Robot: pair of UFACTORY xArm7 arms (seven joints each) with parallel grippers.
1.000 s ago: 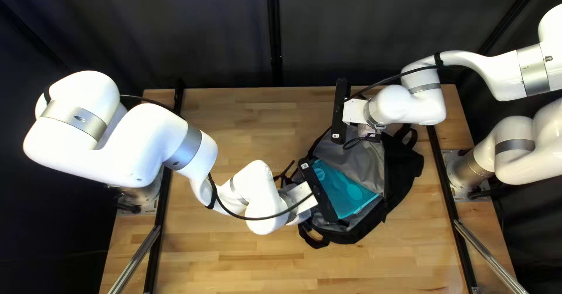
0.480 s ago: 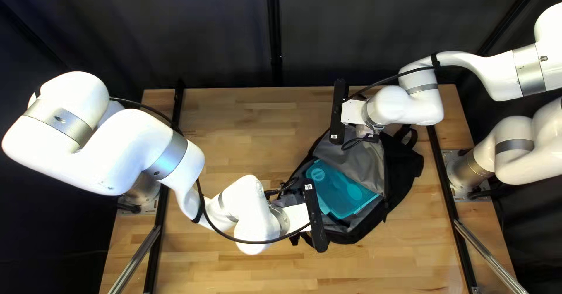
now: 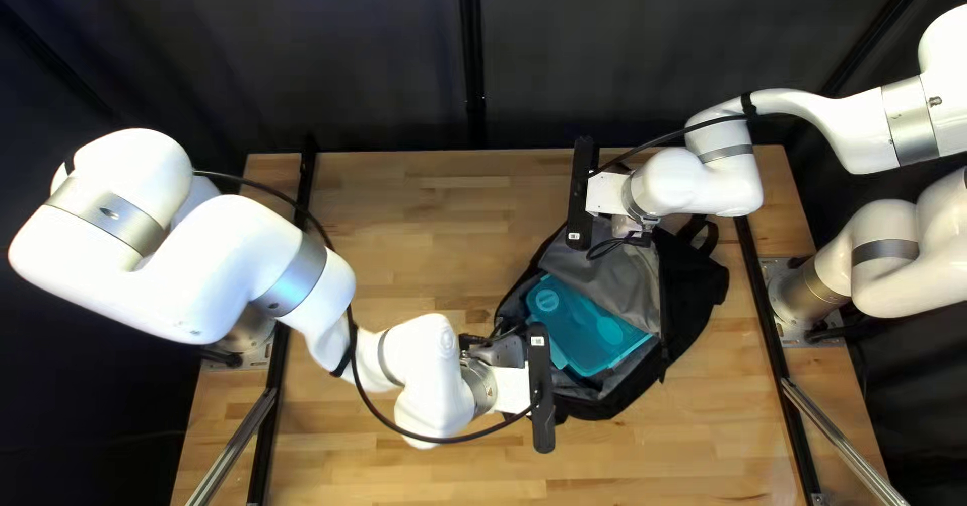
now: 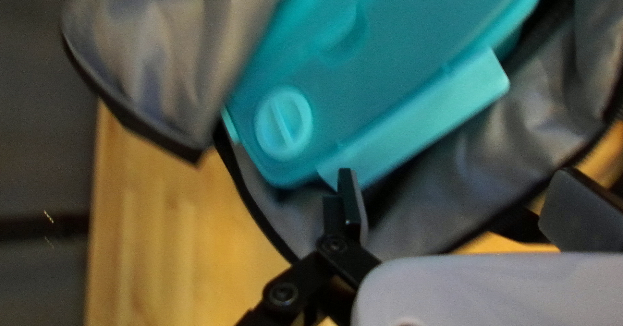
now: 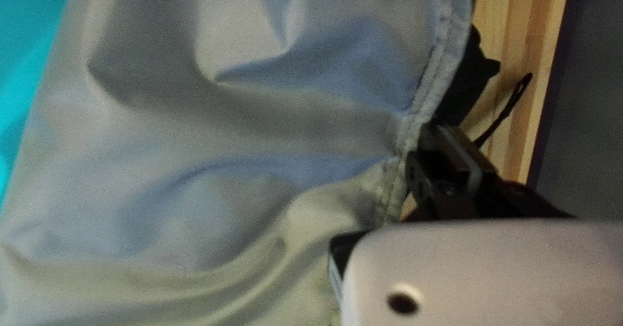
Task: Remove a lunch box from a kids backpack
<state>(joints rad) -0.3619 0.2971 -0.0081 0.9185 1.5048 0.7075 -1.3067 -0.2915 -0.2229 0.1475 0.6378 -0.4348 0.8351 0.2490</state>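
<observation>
Lying near the left end effector (image 3: 504, 353): the lunch box (image 3: 587, 329).

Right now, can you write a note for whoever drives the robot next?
Left tool: open, nothing in it, close to the lunch box.
Right tool: shut on the gray flap, by its edge.
Lunch box: the teal one, inside the backpack.
Done: the backpack is open and the lunch box shows.
Left to do: probably grip the lunch box with the left tool, lift it out and set it down.
</observation>
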